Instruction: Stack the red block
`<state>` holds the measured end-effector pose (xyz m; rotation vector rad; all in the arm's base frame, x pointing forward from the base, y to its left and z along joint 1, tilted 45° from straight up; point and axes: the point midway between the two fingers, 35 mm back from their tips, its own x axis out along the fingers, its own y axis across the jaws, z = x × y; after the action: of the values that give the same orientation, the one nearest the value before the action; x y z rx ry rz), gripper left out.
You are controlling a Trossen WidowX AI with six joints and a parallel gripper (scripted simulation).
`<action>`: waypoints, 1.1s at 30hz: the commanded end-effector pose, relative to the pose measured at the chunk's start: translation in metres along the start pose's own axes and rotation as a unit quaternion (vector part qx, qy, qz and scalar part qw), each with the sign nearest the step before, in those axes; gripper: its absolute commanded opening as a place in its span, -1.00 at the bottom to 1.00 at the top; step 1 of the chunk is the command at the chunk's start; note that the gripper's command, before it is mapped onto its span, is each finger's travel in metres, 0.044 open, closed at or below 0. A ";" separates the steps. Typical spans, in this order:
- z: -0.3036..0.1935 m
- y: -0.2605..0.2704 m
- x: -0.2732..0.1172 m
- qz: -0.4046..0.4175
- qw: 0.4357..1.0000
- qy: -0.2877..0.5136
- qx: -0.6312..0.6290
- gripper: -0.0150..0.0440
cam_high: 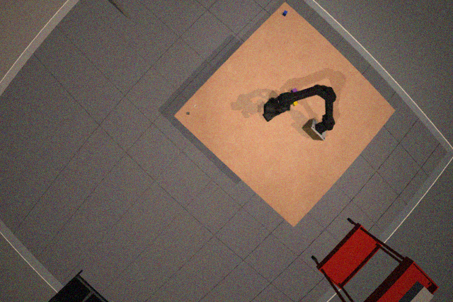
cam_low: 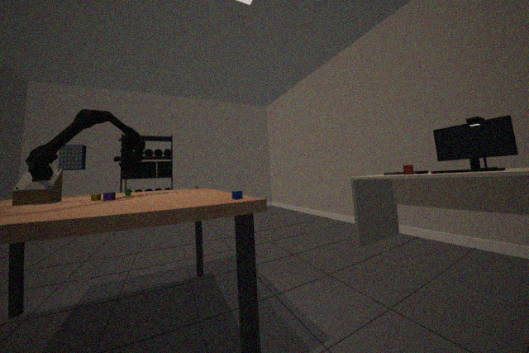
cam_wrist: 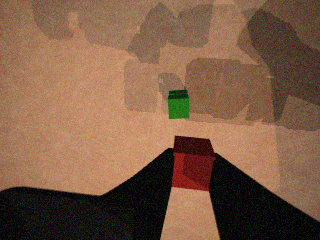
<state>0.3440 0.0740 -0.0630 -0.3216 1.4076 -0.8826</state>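
My gripper [cam_wrist: 190, 157] [cam_high: 268, 112] is shut on the red block [cam_wrist: 193, 172] and holds it above the wooden table [cam_high: 255, 174] [cam_low: 128, 208]. The green tower [cam_wrist: 178, 104] [cam_low: 127, 192] stands upright on the table, just ahead of the held block and above it in the wrist view. In the overhead view the gripper covers the tower, so it is hidden there. The red block does not touch the tower.
A purple block [cam_high: 294, 90] [cam_low: 108, 196] and a yellow block [cam_high: 295, 102] [cam_low: 95, 197] lie under the forearm, behind the gripper. A blue block [cam_high: 284, 13] [cam_low: 236, 194] sits at the table's far corner. The arm's base box [cam_high: 313, 129] [cam_low: 35, 195] stands on the table.
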 end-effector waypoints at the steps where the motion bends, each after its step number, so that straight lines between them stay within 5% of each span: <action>1: 0.003 0.005 0.007 0.004 1.000 0.000 0.008 -0.49; 19: 0.005 0.006 0.074 0.003 1.000 -0.001 0.009 -0.49; 33: 0.005 0.006 0.076 0.003 1.000 -0.001 0.009 -0.49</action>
<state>0.3462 0.0248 -0.1194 -0.2954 1.3964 -0.8893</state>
